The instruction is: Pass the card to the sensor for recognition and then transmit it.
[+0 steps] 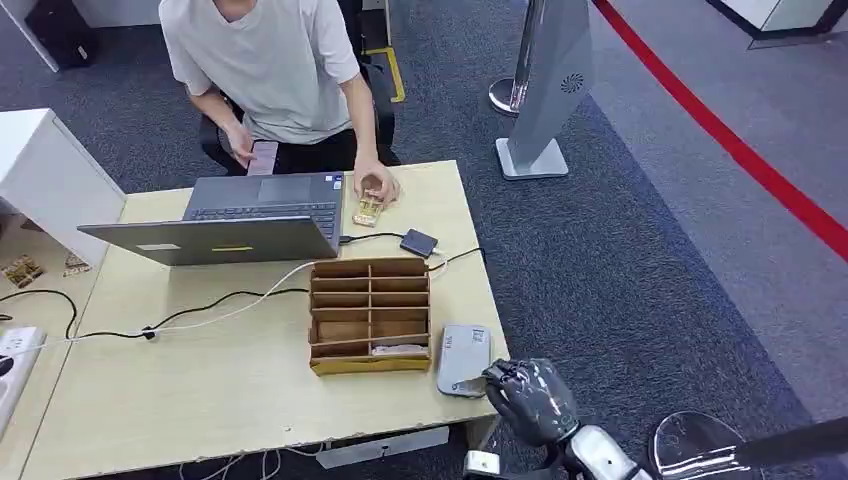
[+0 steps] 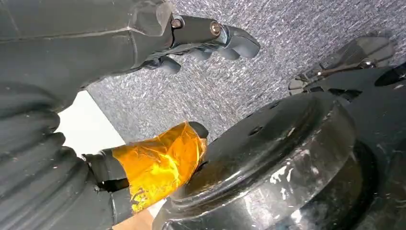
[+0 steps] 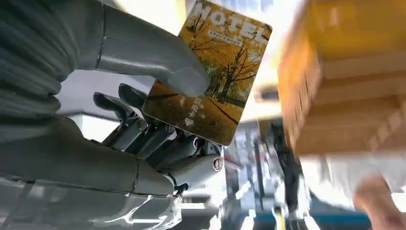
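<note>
We are counting one laptop [image 1: 240, 218], one wooden rack [image 1: 370, 315], one grey sensor [image 1: 463, 360], one card [image 3: 210, 72] pinched in the right hand [image 3: 158, 120], one seated person [image 1: 265, 70] holding one phone [image 1: 263, 157], and one power strip [image 1: 8, 360].

Right hand [image 1: 530, 397] is raised at the near right of the scene, fingers curled, the silver forearm entering from below. Its thumb [image 3: 158, 60] presses a card [image 3: 210, 76] against the fingers. Left hand [image 2: 143, 43] hangs low, fingers loosely apart, holding nothing.
</note>
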